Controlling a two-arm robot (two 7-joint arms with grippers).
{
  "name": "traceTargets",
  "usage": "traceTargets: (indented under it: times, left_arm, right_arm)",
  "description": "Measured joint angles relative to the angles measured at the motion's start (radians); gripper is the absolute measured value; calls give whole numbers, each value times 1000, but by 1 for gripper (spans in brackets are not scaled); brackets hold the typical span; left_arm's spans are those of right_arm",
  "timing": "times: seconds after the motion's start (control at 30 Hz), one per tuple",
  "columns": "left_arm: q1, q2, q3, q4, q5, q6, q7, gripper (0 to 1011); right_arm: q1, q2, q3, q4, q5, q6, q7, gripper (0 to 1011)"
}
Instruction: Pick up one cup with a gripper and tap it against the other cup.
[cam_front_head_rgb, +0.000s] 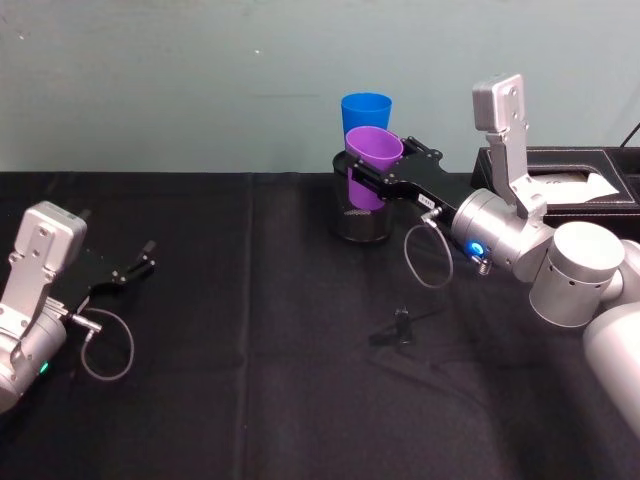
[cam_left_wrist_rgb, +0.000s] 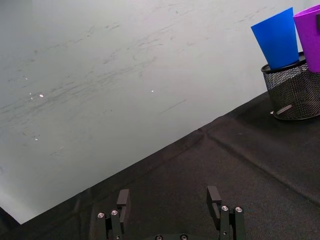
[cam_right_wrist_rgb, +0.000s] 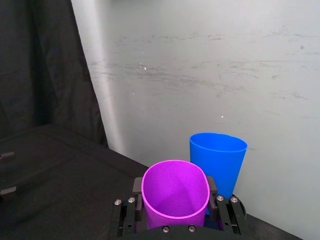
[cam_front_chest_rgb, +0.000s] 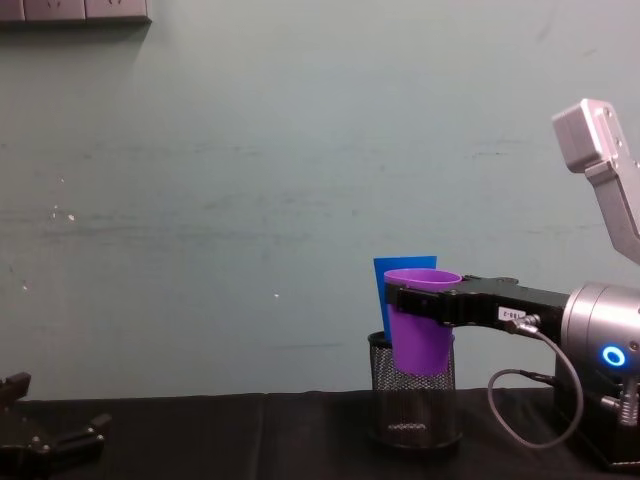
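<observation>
The right gripper (cam_front_head_rgb: 380, 165) holds the purple cup (cam_front_chest_rgb: 420, 330) at upper centre of the head view, its fingers clamped on opposite sides of the cup wall. The blue cup (cam_front_head_rgb: 366, 108) stands in the mesh pen holder (cam_front_chest_rgb: 415, 410) just behind it; contact between the cups cannot be confirmed. Judged status: grasp complete, tap apparently made. The left gripper (cam_front_head_rgb: 135, 268) rests at lower left, fingers spread, empty.
</observation>
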Motion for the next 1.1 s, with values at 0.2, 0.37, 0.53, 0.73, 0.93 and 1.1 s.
traceTargets:
  times: [0.2, 0.37, 0.53, 0.73, 0.93, 1.1]
  left_arm:
    - [0, 0, 0, 0, 0, 0, 0, 1000]
    - [0, 0, 0, 0, 0, 0, 0, 1000]
    - [0, 0, 0, 0, 0, 0, 0, 1000]
    - [0, 0, 0, 0, 0, 0, 0, 1000]
    - [0, 0, 0, 0, 0, 0, 0, 1000]
    - [0, 0, 0, 0, 0, 0, 0, 1000]
  right_arm:
    - [0, 0, 0, 0, 0, 0, 0, 717]
    - [0, 0, 0, 0, 0, 0, 0, 717]
    - [0, 0, 0, 0, 0, 0, 0, 717]
    - [0, 0, 0, 0, 0, 0, 0, 717]
    - [0, 0, 0, 0, 0, 0, 0, 717]
    - [0, 0, 0, 0, 0, 0, 0, 717]
